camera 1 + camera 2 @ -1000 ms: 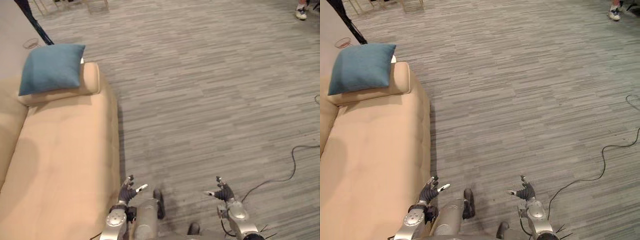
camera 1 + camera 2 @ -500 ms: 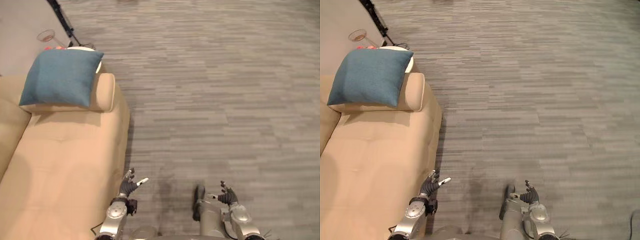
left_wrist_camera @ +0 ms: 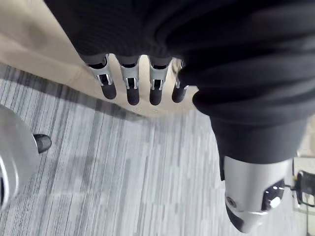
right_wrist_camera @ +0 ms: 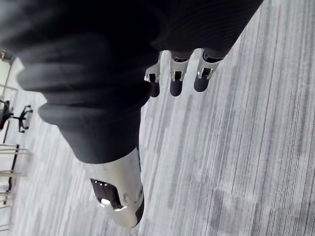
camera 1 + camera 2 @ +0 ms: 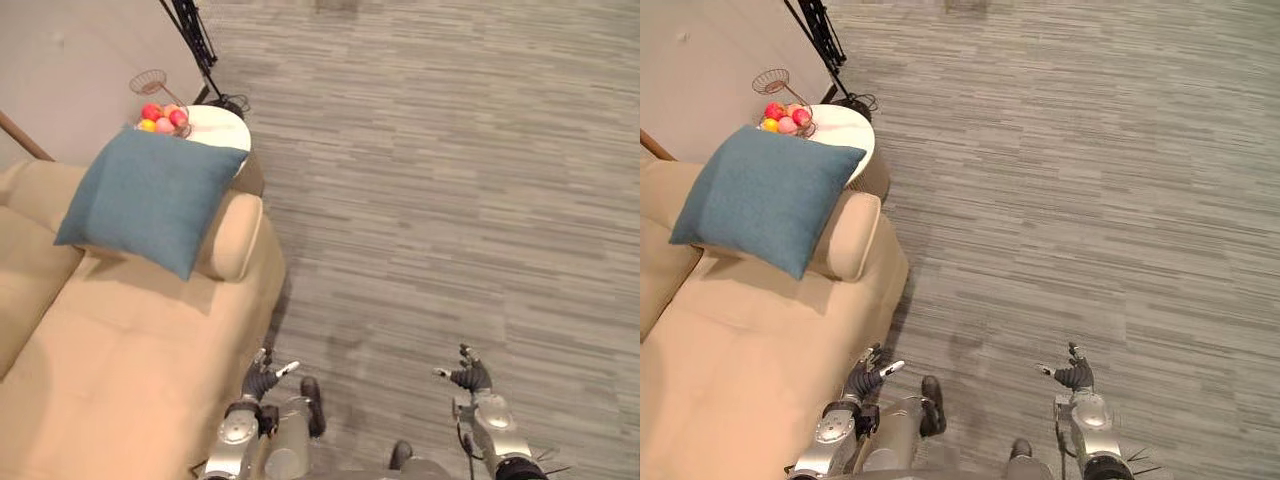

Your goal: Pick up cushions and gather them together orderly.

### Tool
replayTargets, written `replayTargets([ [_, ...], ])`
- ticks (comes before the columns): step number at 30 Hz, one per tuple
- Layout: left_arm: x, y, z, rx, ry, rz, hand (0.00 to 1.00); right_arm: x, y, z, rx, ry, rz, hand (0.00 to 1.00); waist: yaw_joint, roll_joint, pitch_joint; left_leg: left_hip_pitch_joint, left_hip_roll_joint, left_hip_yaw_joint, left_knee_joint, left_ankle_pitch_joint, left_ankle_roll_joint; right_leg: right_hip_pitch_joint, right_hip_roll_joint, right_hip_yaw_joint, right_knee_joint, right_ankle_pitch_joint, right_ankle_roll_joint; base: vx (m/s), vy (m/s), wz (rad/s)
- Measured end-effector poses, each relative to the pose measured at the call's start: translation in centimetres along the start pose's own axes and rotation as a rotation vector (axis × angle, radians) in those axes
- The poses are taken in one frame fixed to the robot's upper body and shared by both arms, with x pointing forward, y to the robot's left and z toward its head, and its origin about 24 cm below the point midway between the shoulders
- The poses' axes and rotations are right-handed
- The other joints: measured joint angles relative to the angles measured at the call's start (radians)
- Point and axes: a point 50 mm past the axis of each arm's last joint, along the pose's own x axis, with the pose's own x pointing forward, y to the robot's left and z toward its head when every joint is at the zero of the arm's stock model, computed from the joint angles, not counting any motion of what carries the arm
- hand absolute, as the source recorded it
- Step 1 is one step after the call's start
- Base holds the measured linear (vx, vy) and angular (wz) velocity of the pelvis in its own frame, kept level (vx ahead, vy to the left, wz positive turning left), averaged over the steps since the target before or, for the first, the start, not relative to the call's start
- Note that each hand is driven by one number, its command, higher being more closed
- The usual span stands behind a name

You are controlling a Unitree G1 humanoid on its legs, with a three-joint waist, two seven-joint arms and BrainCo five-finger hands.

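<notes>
leaning on sofa armrest (image 5: 236, 236), blue cushion (image 5: 150, 200); left hand (image 5: 258, 381), right hand (image 5: 471, 378) empty

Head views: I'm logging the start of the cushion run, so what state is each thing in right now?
blue cushion, propped tilted on the armrest of the sofa, unheld.
fruit, heaped on the round side table.
left hand, open, holding nothing.
right hand, open, holding nothing.
</notes>
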Motion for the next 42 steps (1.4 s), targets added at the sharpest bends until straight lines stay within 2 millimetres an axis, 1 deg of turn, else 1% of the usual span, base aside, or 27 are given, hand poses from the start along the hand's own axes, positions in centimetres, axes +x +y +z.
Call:
replayTargets([
  [1,0.0,0.1,0.0,-0.015,0.0,0.009,0.0,0.0,0.3,0.0,-0.006,0.002,0.011,0.0,0.01,-0.003,0.001,-0.022,0.003,-0.013,0.09,-0.063,0.032,-0.007,-0.017,0.004,0.069,-0.03,0.046,0.55,0.242,0.42],
  [2,-0.1,0.1,-0.2,-0.022,0.011,0.014,0.0,0.0,0.5,0.1,-0.011,-0.003,0.018,0.0,0.01,-0.004,0.001,-0.021,0.003,-0.015,0.125,-0.098,0.037,-0.018,-0.032,0.01,0.135,-0.052,0.076,0.44,0.249,0.17],
  [3,-0.5,0.1,-0.9,-0.025,0.031,0.017,0.0,0.2,0.7,0.5,-0.011,-0.012,0.026,0.0,0.008,-0.004,0.001,0.009,-0.003,-0.013,0.162,-0.16,0.045,-0.077,-0.072,0.038,0.347,-0.083,0.107,0.53,0.313,0.12],
  [4,-0.8,0.4,-1.5,-0.019,0.048,0.021,0.0,0.2,1.1,0.5,-0.014,-0.015,0.039,0.0,0.005,-0.014,-0.004,0.057,-0.026,-0.016,0.17,-0.199,0.05,-0.171,-0.123,0.085,0.621,-0.043,0.139,0.45,0.257,0.2],
  [5,-1.0,0.7,-1.8,-0.012,0.058,0.027,0.0,0.1,1.4,0.6,-0.016,-0.016,0.049,0.0,0.001,-0.025,-0.008,0.086,-0.043,-0.024,0.169,-0.217,0.056,-0.224,-0.148,0.103,0.76,-0.029,0.153,0.47,0.182,0.47],
  [6,-1.2,1.2,-2.0,-0.003,0.065,0.037,0.0,-0.2,1.7,-0.1,-0.03,0.002,0.061,0.0,-0.003,-0.037,-0.014,0.135,-0.072,-0.049,0.164,-0.247,0.066,-0.284,-0.164,0.109,0.937,-0.05,0.123,0.5,0.091,0.78],
  [7,-1.2,1.4,-2.0,-0.005,0.066,0.042,0.0,-0.5,1.8,-0.8,-0.044,0.019,0.073,0.0,-0.004,-0.041,-0.016,0.201,-0.096,-0.082,0.14,-0.267,0.076,-0.324,-0.162,0.09,1.012,-0.097,0.055,0.51,0.061,0.8],
  [9,-1.3,1.8,-2.1,-0.001,0.068,0.054,0.0,-0.6,2.0,-0.9,-0.053,0.022,0.085,0.0,-0.012,-0.043,-0.021,0.267,-0.119,-0.116,0.095,-0.269,0.079,-0.383,-0.154,0.04,0.968,-0.15,0.014,0.5,0.005,0.79],
  [11,-1.1,2.0,-1.7,-0.01,0.057,0.064,0.0,-0.5,2.2,-0.6,-0.064,0.012,0.097,0.0,-0.023,-0.03,-0.02,0.311,-0.12,-0.184,0.068,-0.268,0.079,-0.446,-0.077,0.04,0.804,-0.187,-0.027,0.53,-0.066,0.94],
  [13,-0.6,1.6,-1.0,-0.022,0.036,0.055,0.0,-0.7,1.6,-0.9,-0.068,0.015,0.087,0.0,-0.032,-0.015,-0.02,0.34,-0.116,-0.297,0.035,-0.267,0.075,-0.51,0.023,0.131,0.595,-0.176,-0.02,0.55,-0.146,1.38],
  [14,-0.2,1.4,-0.4,-0.026,0.016,0.05,0.0,-0.9,1.2,-1.4,-0.071,0.03,0.076,0.0,-0.049,-0.011,-0.019,0.352,-0.113,-0.363,0.025,-0.264,0.042,-0.526,0.073,0.227,0.407,-0.103,-0.016,0.53,-0.202,1.97],
  [15,0.0,1.3,-0.1,-0.028,0.008,0.052,0.0,-1.1,0.8,-1.9,-0.069,0.044,0.064,0.0,-0.051,-0.02,-0.019,0.365,-0.118,-0.411,0.035,-0.274,-0.004,-0.509,0.087,0.302,0.235,0.097,-0.01,0.54,-0.241,2.08],
  [16,0.1,0.9,-0.1,-0.038,0.011,0.045,0.0,-1.2,0.6,-2.1,-0.07,0.05,0.058,0.0,-0.053,-0.011,-0.014,0.368,-0.114,-0.443,0.053,-0.29,-0.039,-0.485,0.083,0.303,0.205,0.2,-0.045,0.52,-0.236,1.55],
  [17,0.2,0.1,-0.1,-0.06,0.013,0.039,0.0,-1.0,0.1,-1.8,-0.073,0.045,0.046,0.0,-0.036,0.03,-0.024,0.342,-0.076,-0.464,0.098,-0.28,-0.084,-0.468,0.095,0.258,0.225,0.193,-0.066,0.45,-0.241,1.3],
  [18,0.3,-0.1,0.2,-0.065,0.003,0.035,0.0,-0.6,0.1,-0.8,-0.062,0.012,0.039,0.0,-0.032,0.027,-0.023,0.304,-0.06,-0.454,0.125,-0.257,-0.141,-0.45,0.071,0.212,0.232,0.161,-0.078,0.4,-0.215,1.26],
  [20,0.4,-0.3,0.2,-0.069,0.0,0.031,0.0,-0.5,-0.4,-0.1,-0.047,-0.022,0.019,0.0,-0.045,0.015,-0.014,0.244,-0.022,-0.383,0.178,-0.247,-0.157,-0.365,0.026,0.108,0.198,0.132,-0.082,0.31,-0.197,1.87],
  [21,0.5,-0.2,0.3,-0.068,-0.005,0.033,0.0,-0.6,-0.5,-0.1,-0.04,-0.026,0.015,0.0,-0.048,0.013,-0.013,0.202,0.032,-0.275,0.221,-0.239,-0.152,-0.289,0.009,0.043,0.161,0.117,-0.08,0.3,-0.159,2.24],
  [22,0.5,-0.2,0.3,-0.069,-0.006,0.033,0.0,-0.7,-0.5,-0.2,-0.027,-0.031,0.014,0.0,-0.046,0.012,-0.014,0.172,0.089,-0.151,0.218,-0.203,-0.108,-0.227,0.003,-0.02,0.129,0.107,-0.072,0.2,-0.086,1.75],
  [23,0.5,-0.2,0.4,-0.069,-0.008,0.033,0.0,-0.7,-0.5,-0.1,-0.024,-0.036,0.013,0.0,-0.045,0.014,-0.016,0.161,0.11,-0.092,0.197,-0.169,-0.087,-0.208,-0.002,-0.048,0.119,0.102,-0.065,0.16,-0.018,1.39],
  [24,0.5,-0.3,0.4,-0.068,-0.008,0.029,0.0,-0.6,-0.7,0.1,-0.02,-0.048,0.009,0.0,-0.045,0.027,-0.022,0.133,0.144,0.008,0.148,-0.092,-0.069,-0.187,-0.002,-0.093,0.11,0.09,-0.05,0.12,0.072,1.19],
  [25,0.4,-0.2,0.3,-0.061,-0.005,0.028,0.0,-0.6,-1.0,0.3,-0.01,-0.053,-0.005,0.0,-0.046,0.037,-0.032,0.126,0.153,0.103,0.119,-0.084,-0.066,-0.177,-0.01,-0.125,0.103,0.079,-0.036,0.11,0.108,1.28],
  [28,0.5,0.9,0.4,-0.028,-0.008,0.045,0.0,-0.7,0.5,-0.1,0.032,-0.038,0.016,0.0,-0.044,-0.007,-0.036,0.119,0.105,0.237,0.017,-0.061,-0.032,-0.178,-0.049,-0.204,0.067,0.085,-0.014,0.06,0.154,0.97],
  [33,-0.3,2.3,-1.0,0.001,0.045,0.073,0.0,-0.9,0.6,-1.0,0.052,0.006,0.0,0.0,-0.024,-0.019,-0.039,0.176,0.039,0.235,-0.057,-0.044,-0.009,-0.133,-0.086,-0.214,0.059,0.092,0.0,0.03,0.088,0.2],
  [36,-0.6,2.4,-1.5,0.0,0.057,0.076,0.0,-0.7,-0.1,-0.7,0.055,-0.002,-0.025,0.0,-0.03,-0.029,-0.038,0.208,0.019,0.241,-0.095,-0.083,-0.005,-0.223,-0.155,-0.172,0.297,0.016,0.012,-0.06,0.073,0.04],
  [38,-1.0,2.7,-2.1,0.007,0.075,0.079,0.0,-0.7,-0.2,-0.6,0.057,-0.004,-0.03,0.0,-0.059,-0.059,-0.035,0.234,-0.007,0.22,-0.116,-0.091,-0.002,-0.306,-0.207,-0.08,0.502,0.012,0.003,-0.06,0.013,0.22],
  [40,-1.4,3.1,-2.7,0.015,0.099,0.088,0.0,-1.0,-0.3,-1.3,0.057,0.014,-0.037,0.0,-0.081,-0.064,-0.039,0.25,-0.012,0.201,-0.123,-0.092,-0.002,-0.355,-0.194,-0.001,0.547,-0.042,-0.013,0.0,-0.02,0.24],
  [42,-1.1,3.5,-2.2,0.03,0.084,0.093,0.0,-1.3,-0.9,-1.9,0.06,0.031,-0.059,0.0,-0.096,-0.085,-0.046,0.25,-0.011,0.165,-0.127,-0.092,-0.003,-0.37,-0.114,0.088,0.404,-0.069,-0.005,0.02,-0.097,0.45],
])
